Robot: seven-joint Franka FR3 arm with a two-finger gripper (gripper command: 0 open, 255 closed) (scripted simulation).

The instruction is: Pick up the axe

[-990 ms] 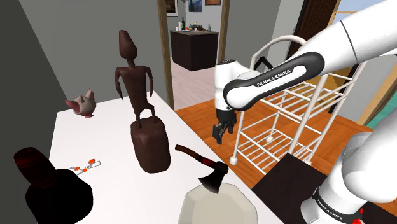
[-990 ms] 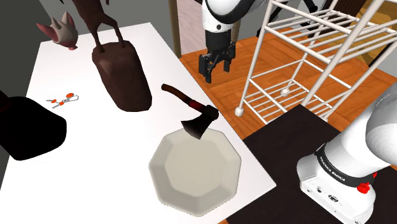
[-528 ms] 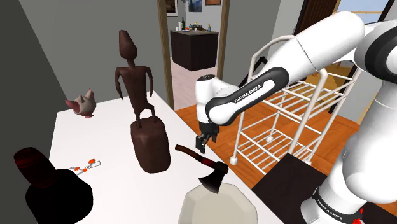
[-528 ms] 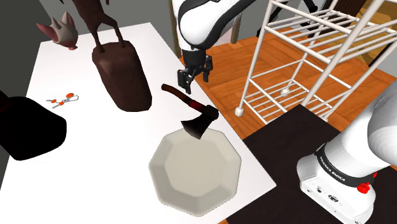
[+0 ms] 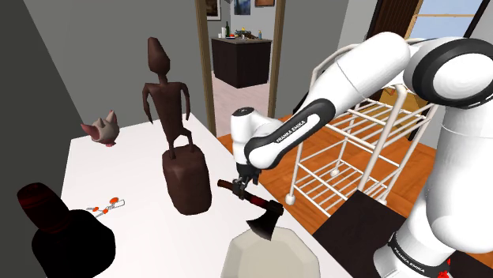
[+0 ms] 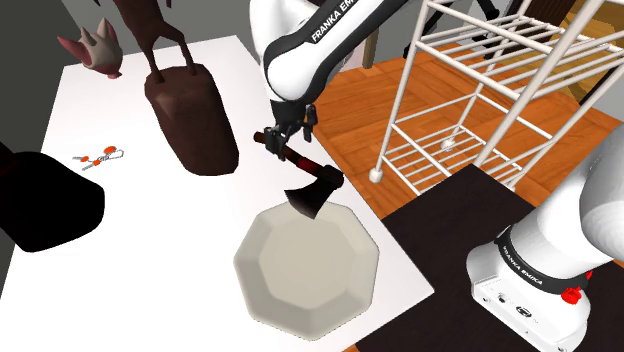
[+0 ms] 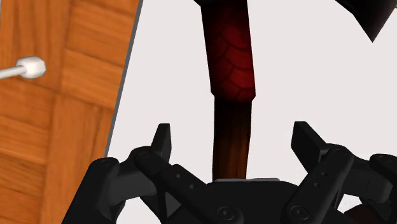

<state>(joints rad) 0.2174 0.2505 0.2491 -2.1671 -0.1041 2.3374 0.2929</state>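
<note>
The black two-finger hand point(image 6: 288, 135) hangs spread over a white table point(image 6: 200, 230), its fingers on either side of an axe's dark brown handle and not touching it. The black-headed, red-gripped axe point(image 6: 305, 175) lies flat near the table's edge, its head at a pale octagonal plate point(image 6: 305, 270). Beyond the table are an orange wooden floor point(image 6: 350, 140) and a white wire rack point(image 6: 402, 88).

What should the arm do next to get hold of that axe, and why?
Probably close the gripper. In the wrist view its open fingers stand either side of the axe handle without touching it, the handle centred between them on the white table, so shutting should clasp it.
</note>
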